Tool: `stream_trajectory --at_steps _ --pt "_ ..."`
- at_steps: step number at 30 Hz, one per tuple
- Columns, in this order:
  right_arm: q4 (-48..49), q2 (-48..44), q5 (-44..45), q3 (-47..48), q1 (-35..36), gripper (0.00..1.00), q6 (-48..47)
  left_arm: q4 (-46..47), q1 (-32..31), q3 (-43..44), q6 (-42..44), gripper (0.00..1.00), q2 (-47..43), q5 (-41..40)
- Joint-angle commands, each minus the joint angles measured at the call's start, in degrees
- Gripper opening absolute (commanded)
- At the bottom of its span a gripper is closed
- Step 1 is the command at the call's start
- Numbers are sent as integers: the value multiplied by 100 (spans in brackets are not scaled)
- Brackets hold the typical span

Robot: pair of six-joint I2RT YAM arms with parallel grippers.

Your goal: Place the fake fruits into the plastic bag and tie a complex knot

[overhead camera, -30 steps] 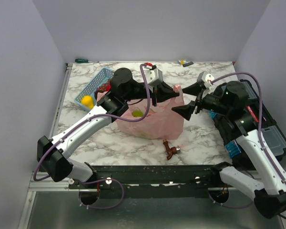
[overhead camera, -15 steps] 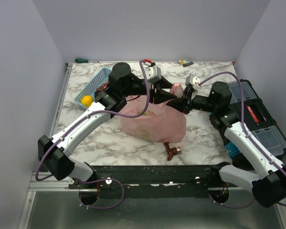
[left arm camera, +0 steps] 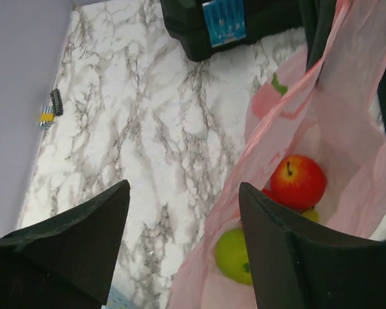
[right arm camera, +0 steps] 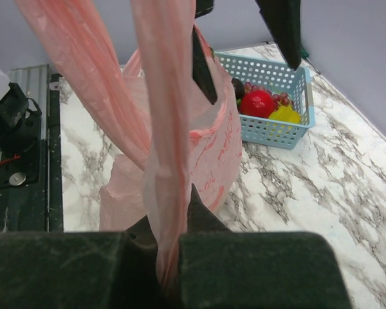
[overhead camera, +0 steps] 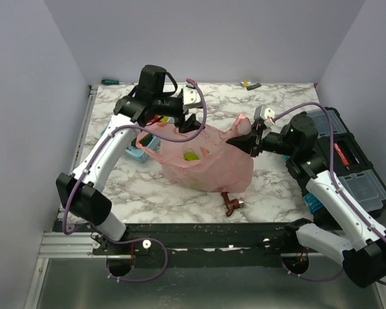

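Observation:
The pink plastic bag (overhead camera: 209,164) lies mid-table with its mouth facing left. Inside it are fake fruits: a red apple (left arm camera: 298,181) and a green fruit (left arm camera: 235,255), the green one also showing through the film (overhead camera: 190,155). My right gripper (overhead camera: 249,143) is shut on a twisted strand of the bag's handle (right arm camera: 167,129) and holds it up. My left gripper (overhead camera: 186,124) hovers open above the bag's back rim; its jaws (left arm camera: 183,193) straddle the bag's edge without touching it. More fruits, red (right arm camera: 256,103) and yellow (right arm camera: 284,114), sit in the blue basket (right arm camera: 270,77). No knot is in view.
A black toolbox (overhead camera: 347,161) fills the table's right side. A small brown object (overhead camera: 230,203) lies in front of the bag. A green screwdriver (overhead camera: 112,82) and a small yellow item (overhead camera: 249,84) rest at the back edge. My left arm hides most of the basket from above.
My left gripper opened, let go of the bag and drew back to the left. My right gripper moved in and shut on the bag's handle.

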Motion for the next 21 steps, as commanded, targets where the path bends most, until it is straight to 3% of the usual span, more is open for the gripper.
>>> stream_trajectory --at_steps 1,4,7,12,16,21 --pt "137 -13 457 -64 31 1 -47 -2999 268 1057 1577 50 496 836" --pt "713 175 570 -111 26 1 320 -3274 290 540 1371 22 131 1153" --pt "1294 519 618 -38 34 1 667 -2465 126 -531 694 1 -494 1053" --pt "1921 1171 818 418 32 1 1415 -1153 -8 -1971 -199 0 -1397 444" --pt "1761 1622 1290 639 28 1 1921 75 -201 -3341 -475 0 -2224 -444" --pt "1783 1702 1264 -135 29 1 2137 1098 -816 -4222 -680 0 -2047 -1802"
